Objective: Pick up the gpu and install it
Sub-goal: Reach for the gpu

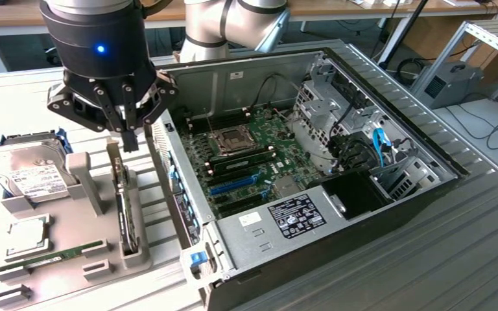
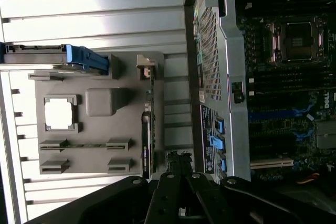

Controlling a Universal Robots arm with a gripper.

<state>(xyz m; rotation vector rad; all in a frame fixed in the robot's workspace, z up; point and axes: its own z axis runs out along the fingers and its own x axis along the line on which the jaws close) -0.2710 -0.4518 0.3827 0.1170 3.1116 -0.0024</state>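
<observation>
The gpu is a thin dark card standing on edge in a slot of the grey holder, at the exterior view's left beside the open computer case. In the wrist view the gpu appears edge-on along the holder's side nearest the case. My gripper hangs just above the card's far end, fingers shut together with nothing between them. The wrist view has the gripper over the gap between holder and case.
The holder also carries a silver hard drive, a square processor and a green memory stick. The case lies open with the motherboard and its blue slots exposed. Cables and drive bays crowd its far end.
</observation>
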